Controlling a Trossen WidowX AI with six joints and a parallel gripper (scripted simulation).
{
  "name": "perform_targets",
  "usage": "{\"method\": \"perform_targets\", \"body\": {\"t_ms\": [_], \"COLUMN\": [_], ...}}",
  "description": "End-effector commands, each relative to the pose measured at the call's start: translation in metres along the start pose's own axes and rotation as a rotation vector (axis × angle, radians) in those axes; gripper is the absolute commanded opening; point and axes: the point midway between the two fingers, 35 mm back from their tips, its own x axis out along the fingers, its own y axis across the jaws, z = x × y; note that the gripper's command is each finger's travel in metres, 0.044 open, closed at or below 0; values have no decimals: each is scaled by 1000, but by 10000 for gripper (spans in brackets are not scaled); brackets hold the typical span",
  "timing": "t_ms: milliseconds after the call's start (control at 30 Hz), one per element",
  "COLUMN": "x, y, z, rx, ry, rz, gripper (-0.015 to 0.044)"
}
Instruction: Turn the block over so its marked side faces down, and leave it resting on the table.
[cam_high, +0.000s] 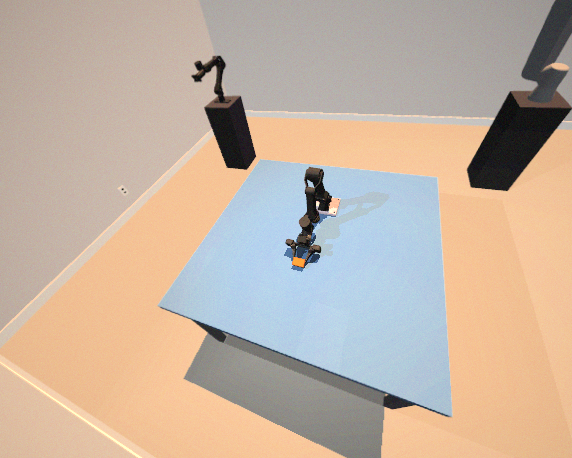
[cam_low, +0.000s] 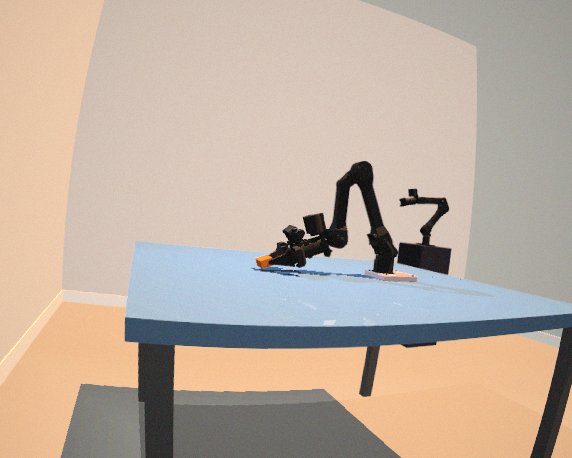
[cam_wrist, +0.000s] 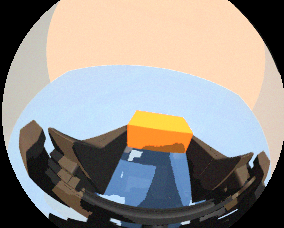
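The orange block (cam_high: 299, 262) (cam_low: 262, 262) (cam_wrist: 157, 138) is held between the fingertips, slightly tilted, with a brighter yellow-orange upper face in the wrist view. No mark can be made out on its visible faces. My gripper (cam_high: 300, 259) (cam_low: 270, 260) (cam_wrist: 158, 133) is shut on the block from both sides, its hand sloping gently down, close to level. The block is very low over the blue table (cam_high: 390, 300) (cam_low: 225, 300) (cam_wrist: 110, 82), with its shadow just beneath; whether a lower corner touches is unclear. Its underside is hidden.
The arm's pale base plate (cam_high: 335, 206) (cam_low: 407, 277) stands toward the back of the table. Off the table, a dark pedestal (cam_high: 231, 135) (cam_low: 425, 257) carries another arm, and a second pedestal (cam_high: 510, 145) stands at the far right in the top view.
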Motion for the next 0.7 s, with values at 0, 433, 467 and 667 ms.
{"method": "perform_targets", "body": {"t_ms": [0, 433, 467, 667], "x": [-1, -1, -1, -1], "y": [1, 1, 1, 1], "z": [-2, -2, -2, -2], "rx": [7, 7, 7, 7], "ry": [-4, -4, -4, -4], "rz": [4, 4, 4, 4], "gripper": [0, 79, 105, 263]}}
